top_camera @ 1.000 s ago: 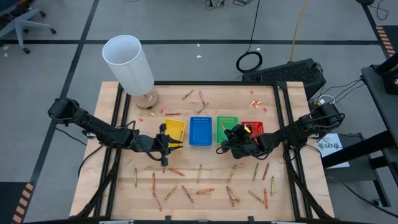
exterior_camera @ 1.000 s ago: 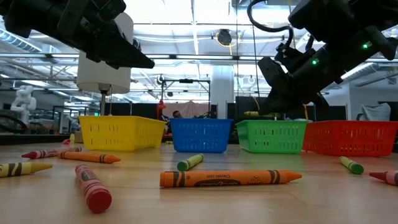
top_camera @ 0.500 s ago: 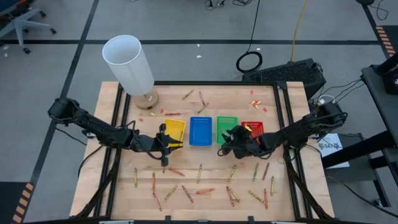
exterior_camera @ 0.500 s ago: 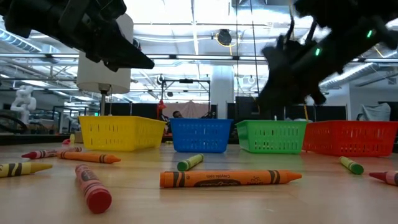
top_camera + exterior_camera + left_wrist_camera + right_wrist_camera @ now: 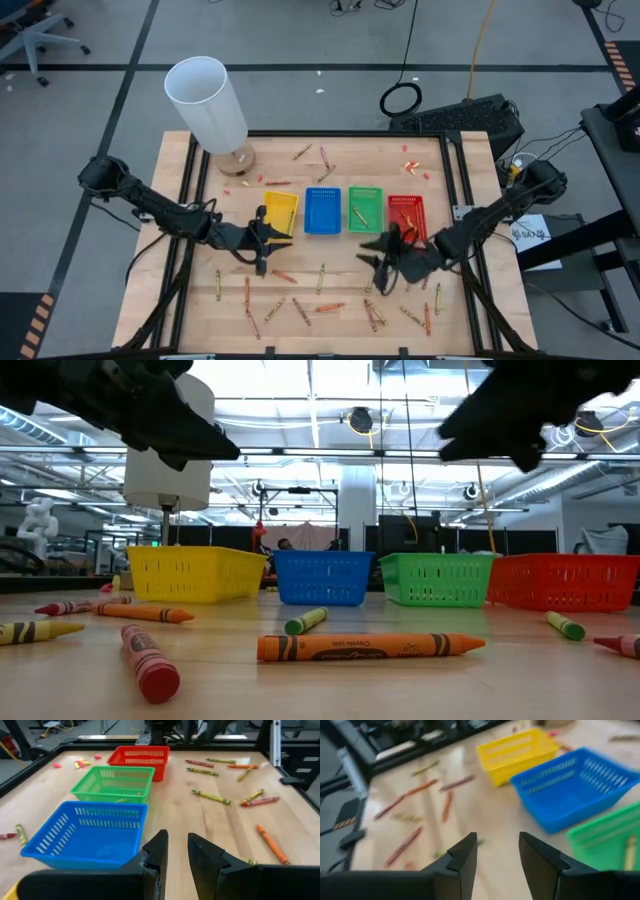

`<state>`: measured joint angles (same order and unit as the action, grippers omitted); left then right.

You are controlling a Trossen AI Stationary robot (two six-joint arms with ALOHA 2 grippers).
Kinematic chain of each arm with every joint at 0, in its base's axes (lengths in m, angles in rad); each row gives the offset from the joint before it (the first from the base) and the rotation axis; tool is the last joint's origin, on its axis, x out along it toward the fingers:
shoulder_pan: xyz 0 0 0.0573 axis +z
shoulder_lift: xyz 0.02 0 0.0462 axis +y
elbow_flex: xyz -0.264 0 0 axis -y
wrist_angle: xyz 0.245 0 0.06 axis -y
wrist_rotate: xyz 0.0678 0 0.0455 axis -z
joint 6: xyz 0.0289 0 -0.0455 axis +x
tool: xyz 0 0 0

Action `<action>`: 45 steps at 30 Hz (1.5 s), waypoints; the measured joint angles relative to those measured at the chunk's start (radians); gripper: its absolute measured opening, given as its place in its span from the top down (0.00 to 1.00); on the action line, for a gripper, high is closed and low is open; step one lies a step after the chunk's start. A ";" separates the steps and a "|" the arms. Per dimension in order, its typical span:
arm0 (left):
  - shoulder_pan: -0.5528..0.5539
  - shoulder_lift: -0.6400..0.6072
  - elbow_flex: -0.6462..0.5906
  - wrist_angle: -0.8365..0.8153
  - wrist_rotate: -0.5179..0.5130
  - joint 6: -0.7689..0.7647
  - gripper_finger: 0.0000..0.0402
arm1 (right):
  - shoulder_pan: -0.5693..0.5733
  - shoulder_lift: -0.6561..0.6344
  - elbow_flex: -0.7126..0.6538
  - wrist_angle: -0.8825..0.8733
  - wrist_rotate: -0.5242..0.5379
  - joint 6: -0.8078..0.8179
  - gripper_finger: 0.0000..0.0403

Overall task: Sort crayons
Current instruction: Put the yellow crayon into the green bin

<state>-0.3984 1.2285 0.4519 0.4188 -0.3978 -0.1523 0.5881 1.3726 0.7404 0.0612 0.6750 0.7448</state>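
Right hand open, empty | crayons just beside

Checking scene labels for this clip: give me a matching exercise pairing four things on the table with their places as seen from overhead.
Things:
1. white cup
2. blue tray
3. red tray
4. right gripper

Places:
A. far left corner of the table
B. right end of the tray row
C. between the yellow and green trays
D. above loose crayons, nearer than the green tray

Pairs: 1-A, 2-C, 3-B, 4-D
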 joint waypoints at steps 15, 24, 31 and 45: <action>-0.197 0.011 0.000 0.020 -0.096 -0.018 0.82 | 0.275 0.326 0.408 -0.397 0.003 0.183 0.68; -0.242 0.093 0.001 0.047 -0.168 -0.053 0.82 | 0.279 0.510 0.628 -0.731 -0.166 0.370 0.68; -0.242 0.126 0.001 0.096 -0.168 -0.053 0.82 | 0.306 0.599 0.628 -0.734 -0.233 0.513 0.68; -0.267 0.134 0.001 0.098 -0.168 -0.056 0.82 | 0.378 0.700 0.629 -0.755 -0.117 0.723 0.68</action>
<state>-0.6652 1.3621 0.4526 0.5167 -0.5659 -0.2081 0.9661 2.0724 1.3699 -0.6937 0.5575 1.4673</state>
